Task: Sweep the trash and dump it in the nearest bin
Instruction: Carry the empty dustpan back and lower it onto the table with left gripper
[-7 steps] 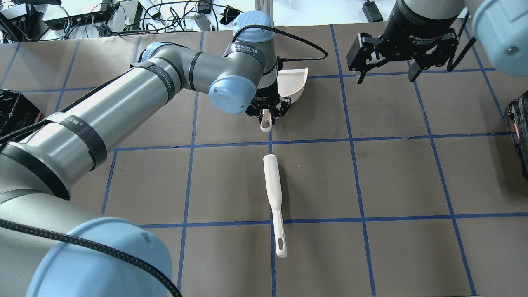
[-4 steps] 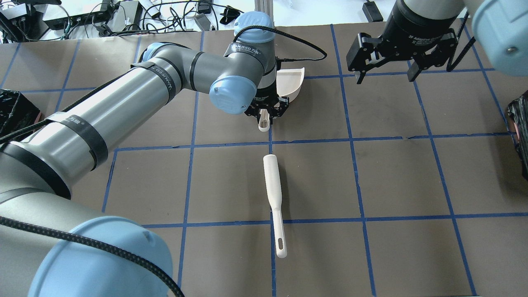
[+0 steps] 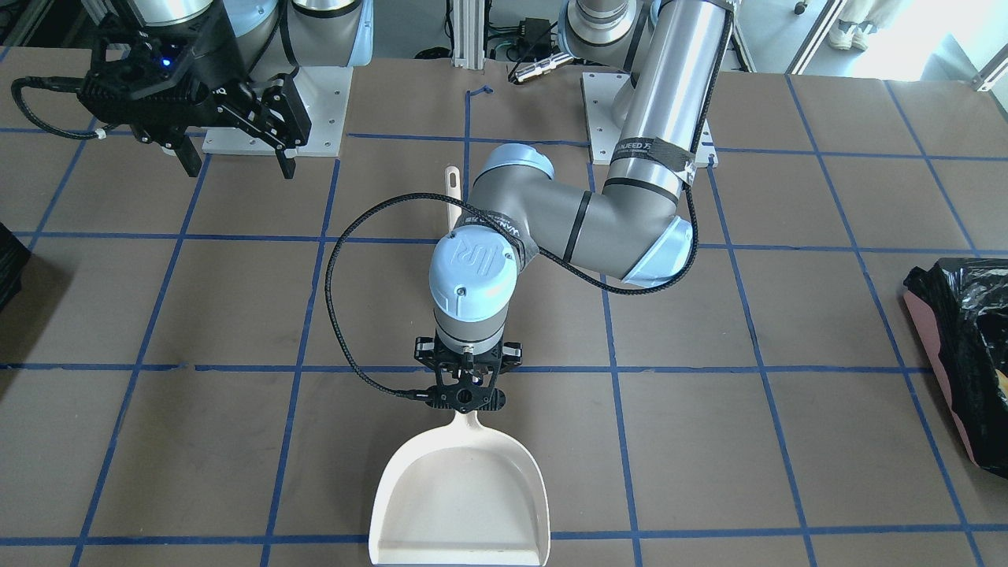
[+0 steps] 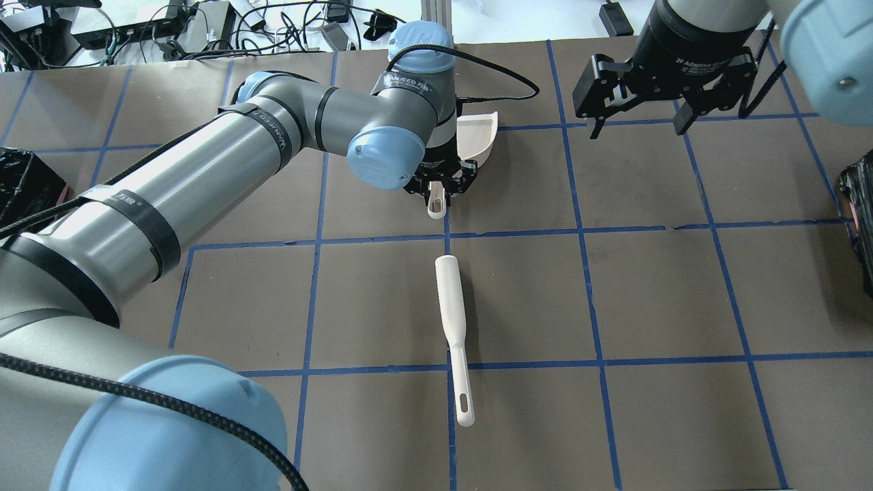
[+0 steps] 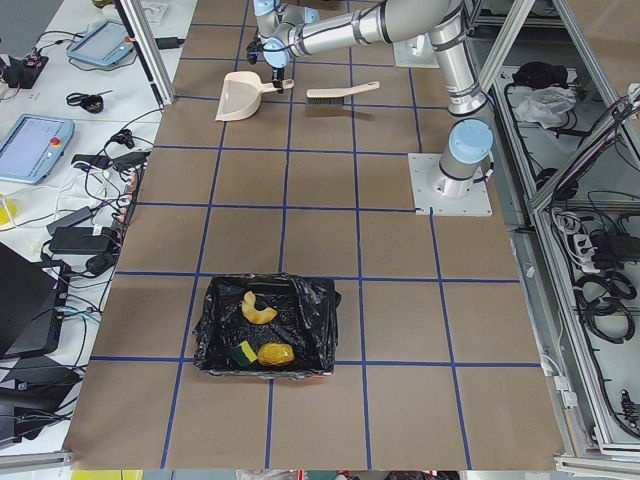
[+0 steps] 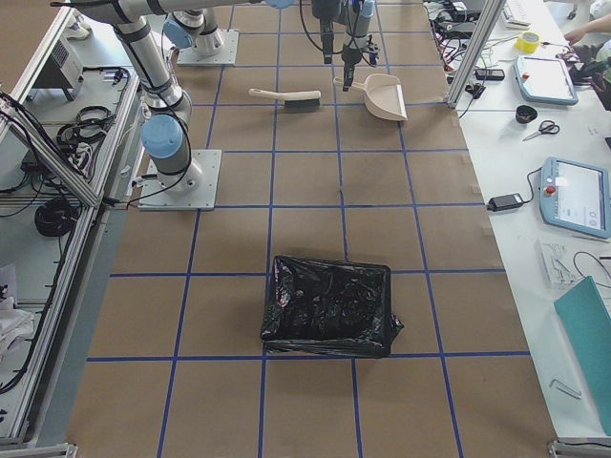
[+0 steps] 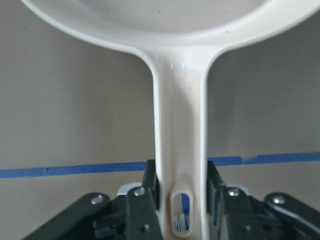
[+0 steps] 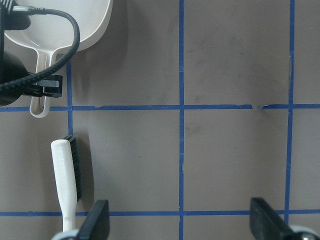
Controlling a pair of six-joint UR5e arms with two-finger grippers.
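My left gripper (image 4: 438, 189) is shut on the handle of the white dustpan (image 3: 461, 504). In the left wrist view its fingers (image 7: 145, 200) press both sides of the handle (image 7: 179, 150). The pan is level, at or just above the table. My right gripper (image 4: 641, 123) is open and empty, hovering at the far right. The three trash pieces lie in the black-lined bin (image 5: 215, 330): the squash slice (image 5: 258, 309), the sponge block (image 5: 244, 353) and the orange lump (image 5: 273, 353). The bin's pink side shows in the front-facing view (image 3: 969, 331).
The white brush (image 4: 451, 307) lies on the table just in front of the dustpan handle, handle toward me; it also shows in the right wrist view (image 8: 65, 175). A second black-lined container (image 6: 329, 305) stands at the table's right end. Blue tape lines grid the brown table.
My left gripper has barely moved with the dustpan. The right arm and the brush have not moved.
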